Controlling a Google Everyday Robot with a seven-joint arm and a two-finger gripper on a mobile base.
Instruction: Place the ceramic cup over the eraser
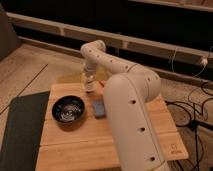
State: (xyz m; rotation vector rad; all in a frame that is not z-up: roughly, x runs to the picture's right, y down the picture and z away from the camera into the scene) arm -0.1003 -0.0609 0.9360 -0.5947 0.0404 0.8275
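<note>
My arm reaches over the far edge of the wooden table (75, 150), and my gripper (89, 86) hangs near the far left corner, pointing down. Its fingers are pressed together. A small pale shape sits at the fingertips, which I take to be the cup (89, 90); I judge that it is pinched by its rim, though the grip itself is hard to make out. The eraser is visible to me: it is the flat blue-grey block on the table, just right of the black bowl.

Also on the table: a black bowl (68, 109) toward the left edge. A dark mat (22, 130) lies on the floor off the left edge.

Step in hand, by my judgement: carrying the cup toward the eraser, or lining up above it.

Next move requires:
- centring the cup's open mouth directly above the eraser;
- lowering straight down, so the rim does not tip the eraser;
- spreading the fingers only once the cup rests on the table.
</note>
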